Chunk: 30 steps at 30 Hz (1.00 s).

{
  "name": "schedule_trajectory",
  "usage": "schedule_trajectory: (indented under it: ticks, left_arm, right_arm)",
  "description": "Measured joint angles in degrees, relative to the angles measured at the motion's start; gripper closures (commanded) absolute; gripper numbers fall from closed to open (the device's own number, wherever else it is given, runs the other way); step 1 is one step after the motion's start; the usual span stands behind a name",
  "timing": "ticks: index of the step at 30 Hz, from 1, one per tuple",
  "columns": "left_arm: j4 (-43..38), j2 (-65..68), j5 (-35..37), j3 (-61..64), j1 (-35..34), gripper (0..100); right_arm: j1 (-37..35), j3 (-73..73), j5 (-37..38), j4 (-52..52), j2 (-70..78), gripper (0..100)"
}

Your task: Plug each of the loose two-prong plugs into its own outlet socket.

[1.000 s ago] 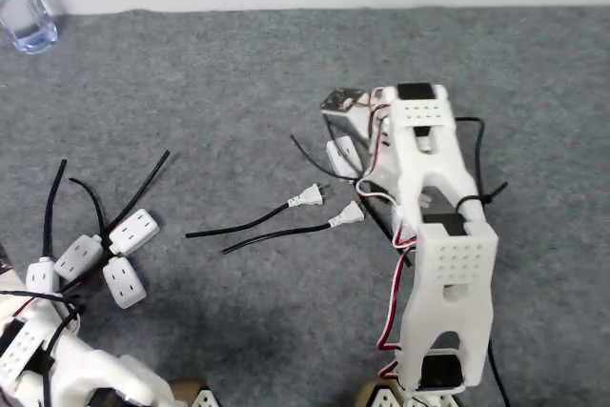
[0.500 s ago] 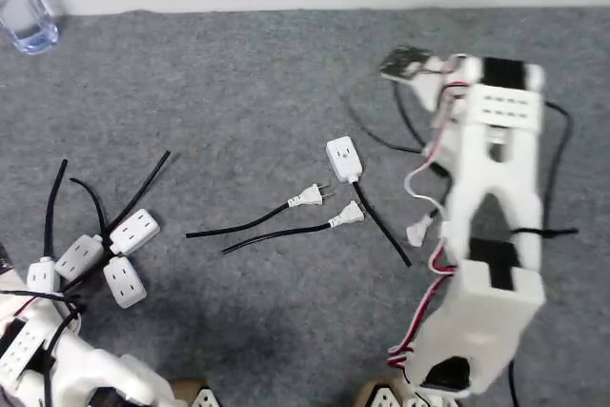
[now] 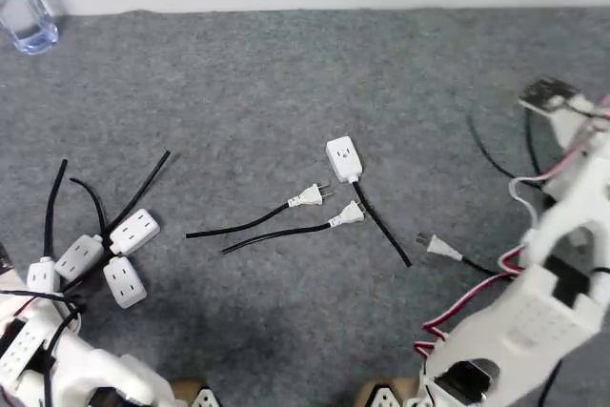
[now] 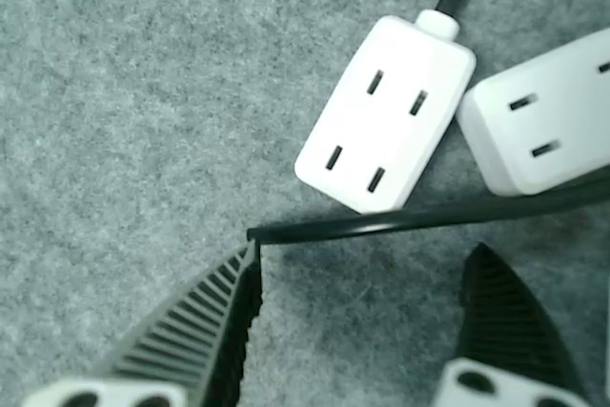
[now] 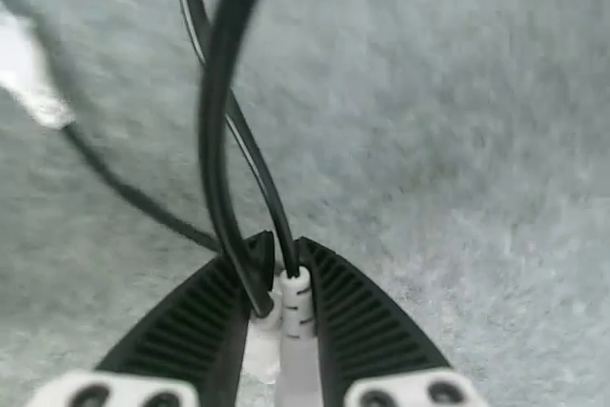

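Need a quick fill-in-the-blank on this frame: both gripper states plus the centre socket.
1. The left gripper is ____ over a black cord end.
2. The right gripper is ____ on black cords.
3. The centre socket has ____ plugged into it; the nearest plug lies loose on the mat.

Missing words: open; shut; nothing.

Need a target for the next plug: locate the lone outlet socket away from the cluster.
High view: the lone socket lies centrally, just beyond a loose plug, well right of the socket cluster.
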Motion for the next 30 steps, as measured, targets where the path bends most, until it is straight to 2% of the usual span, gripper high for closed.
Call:
schedule_trajectory:
  ticks: [2,8,11,16,19,23,27,30]
  left_arm:
    - [0.0,0.0,0.0,0.0,0.0,68]
    - [0.0,0.0,0.0,0.0,0.0,68]
    - [0.0,0.0,0.0,0.0,0.0,68]
    - [0.0,0.0,0.0,0.0,0.0,68]
    - [0.0,0.0,0.0,0.0,0.0,68]
    - [0.0,0.0,0.0,0.0,0.0,68]
    - [0.0,0.0,0.0,0.0,0.0,68]
    - [0.0,0.0,0.0,0.0,0.0,68]
  right_arm:
    - [2.02,0.0,0.09,-1.85,2.73,95.4]
    - [2.64,0.09,-0.53,-1.49,4.4,62.0]
    - [2.2,0.09,-1.05,-0.26,3.69,55.5]
    - [-3.96,0.09,-0.7,9.32,0.53,60.8]
    - [-9.49,2.64,-0.7,10.46,-1.85,66.3]
    - [-16.26,12.84,2.99,10.46,-6.24,71.8]
    - [-23.21,25.14,4.22,10.46,-12.22,72.5]
    - [-25.85,32.62,4.4,10.11,-18.11,72.5]
